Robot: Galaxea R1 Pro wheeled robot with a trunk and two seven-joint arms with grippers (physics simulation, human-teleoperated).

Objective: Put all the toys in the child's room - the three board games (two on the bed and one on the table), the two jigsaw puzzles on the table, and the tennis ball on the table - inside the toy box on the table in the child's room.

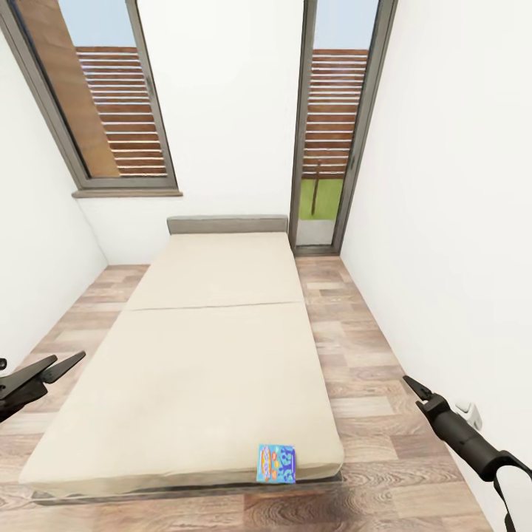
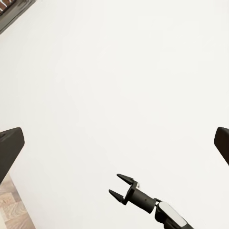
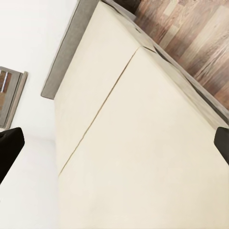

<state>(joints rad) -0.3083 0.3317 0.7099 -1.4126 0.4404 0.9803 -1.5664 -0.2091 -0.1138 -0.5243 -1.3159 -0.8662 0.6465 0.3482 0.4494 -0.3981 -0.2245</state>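
A small flat box printed in bright blue, orange and yellow, one of the board games point(image 1: 276, 463), lies flat on the low bed point(image 1: 214, 347) with its plain cream mattress and thin grey frame. It sits at the foot edge of the bed, toward the bed's right corner, touching the mattress and well apart from both grippers. The print on it is too small to read.

The mattress shows a seam across its middle, and a grey padded headboard point(image 1: 227, 224) closes the bed's far end against the white wall point(image 1: 229, 111). Wood plank floor point(image 1: 355, 355) runs along both sides of the bed.

The black left gripper point(image 1: 63, 361) hangs beside the bed's left edge near the foot, jaws spread apart and empty. The black right gripper point(image 1: 415, 389) hangs over the floor to the right of the bed's foot; in the left wrist view point(image 2: 121, 186) its two fingers stand parted with nothing between them.

Behind the headboard, a grey-framed window point(image 1: 103, 111) stands to the left and a tall glazed door point(image 1: 329, 133) to the right.
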